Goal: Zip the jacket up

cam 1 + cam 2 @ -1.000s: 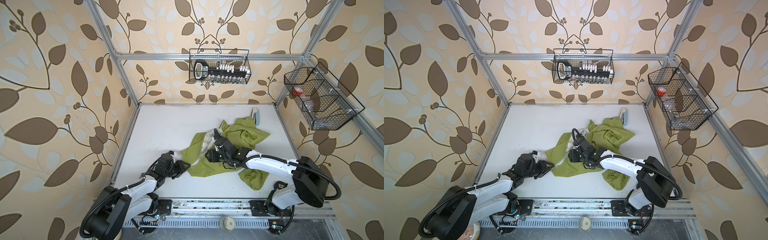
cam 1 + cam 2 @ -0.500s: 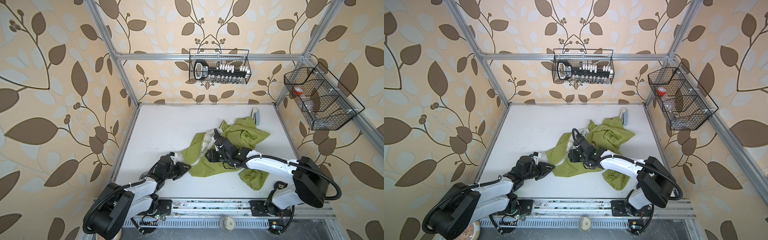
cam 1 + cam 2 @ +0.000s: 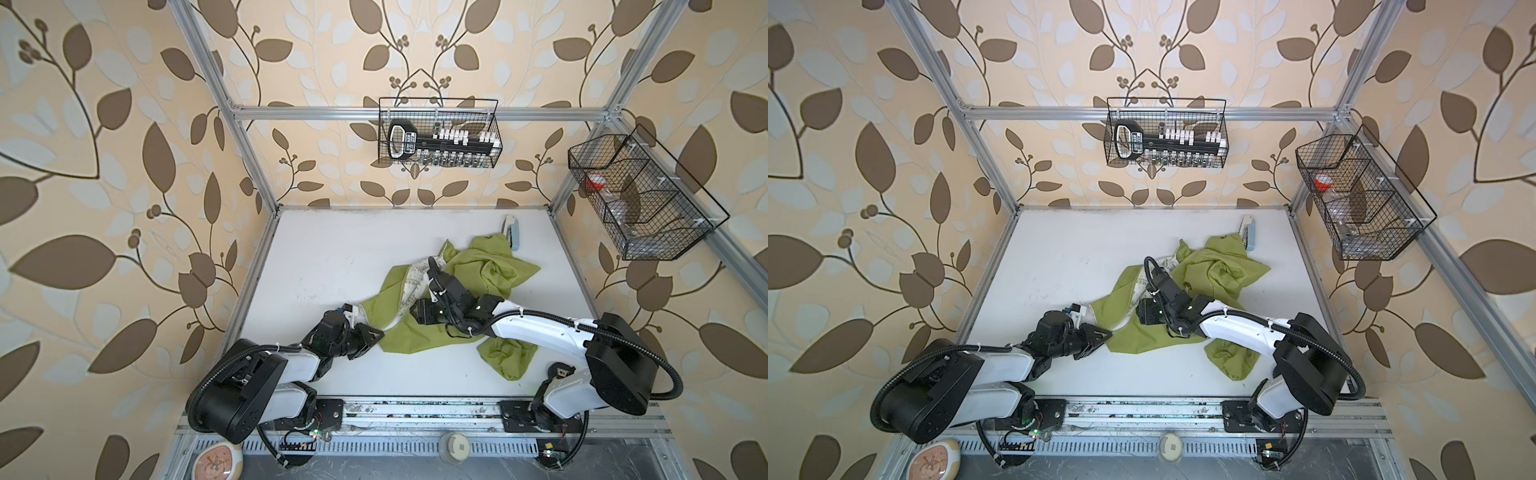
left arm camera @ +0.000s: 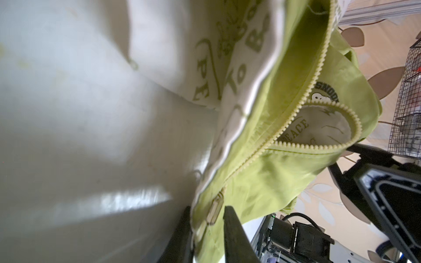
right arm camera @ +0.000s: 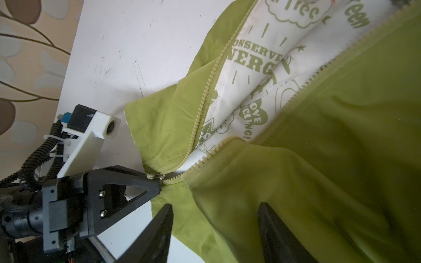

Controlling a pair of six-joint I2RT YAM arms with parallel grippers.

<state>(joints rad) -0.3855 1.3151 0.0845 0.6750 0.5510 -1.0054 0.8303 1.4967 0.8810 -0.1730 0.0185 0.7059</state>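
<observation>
The jacket (image 3: 478, 266) lies crumpled on the white surface (image 3: 332, 249), spreading from the centre toward 2 o'clock in both top views; its front gapes, showing the printed lining (image 5: 250, 68) between two rows of teeth (image 5: 205, 95) that meet only at the hem.

The left claw (image 4: 207, 208) sits at the jacket's 8 o'clock corner, jaws narrowly either side of the pull tab (image 4: 215, 210); whether they already pinch it I cannot tell. The right claw (image 5: 215, 205), at 2 o'clock from the left one, is released, fingers spread over green cloth.

The cloth looks thin, light and limp, likely to slide and bunch; the small stiff tab is the place to grip, with the hem beside it pinned taut.
</observation>
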